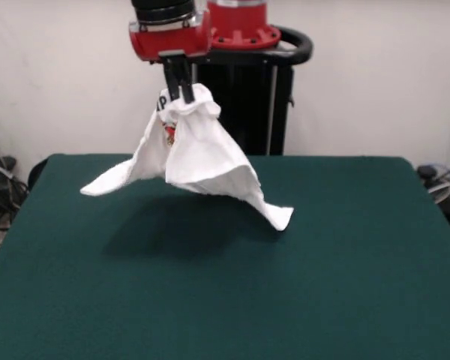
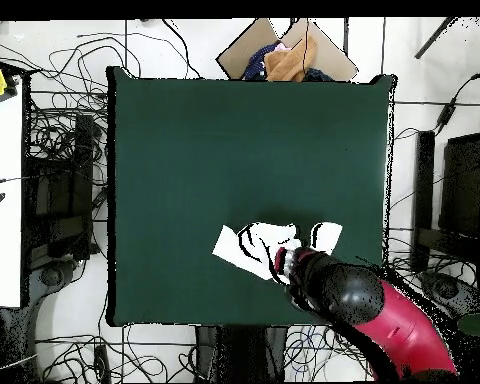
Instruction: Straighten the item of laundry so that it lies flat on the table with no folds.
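One gripper (image 1: 182, 94), fingers closed on bunched T-shirt (image 1: 199, 154), holds it hanging above table (image 1: 345, 285), upper centre of frame

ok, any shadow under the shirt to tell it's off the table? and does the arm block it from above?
Front view: the shirt hangs bunched from the shut fingers, and a soft dark shadow sits on the table below it, apart from the cloth, so it looks lifted. Overhead view: the arm covers part of the shirt; no clear shadow shows there.
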{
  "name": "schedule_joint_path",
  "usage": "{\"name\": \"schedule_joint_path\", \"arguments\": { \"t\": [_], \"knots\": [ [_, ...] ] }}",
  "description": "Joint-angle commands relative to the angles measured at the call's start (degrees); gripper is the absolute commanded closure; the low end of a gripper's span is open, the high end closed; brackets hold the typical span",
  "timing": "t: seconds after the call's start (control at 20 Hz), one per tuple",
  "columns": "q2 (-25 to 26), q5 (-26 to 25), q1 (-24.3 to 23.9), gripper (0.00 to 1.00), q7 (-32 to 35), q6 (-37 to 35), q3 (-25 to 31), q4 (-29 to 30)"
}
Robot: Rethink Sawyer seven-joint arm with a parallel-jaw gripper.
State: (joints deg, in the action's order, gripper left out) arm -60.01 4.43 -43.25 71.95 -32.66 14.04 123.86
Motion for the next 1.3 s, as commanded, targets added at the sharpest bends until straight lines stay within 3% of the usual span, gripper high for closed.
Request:
{"name": "schedule_joint_path", "arguments": {
  "t": [0.05, 0.3, 0.7, 1.05, 1.3],
  "knots": [
    [9.8, -3.0, -2.0, 1.0, -6.1, -13.5, 8.4, -14.0],
    [15.9, -10.7, -2.5, 1.0, -11.1, -21.0, 9.4, -28.5],
    [18.4, -17.8, -4.3, 1.0, -15.3, -30.7, 13.0, -40.6],
    [17.1, -18.7, -4.9, 1.0, -17.0, -40.5, 15.6, -47.9],
    [8.9, -16.3, -5.3, 1.0, -13.9, -41.6, 15.2, -44.1]
  ]
}}
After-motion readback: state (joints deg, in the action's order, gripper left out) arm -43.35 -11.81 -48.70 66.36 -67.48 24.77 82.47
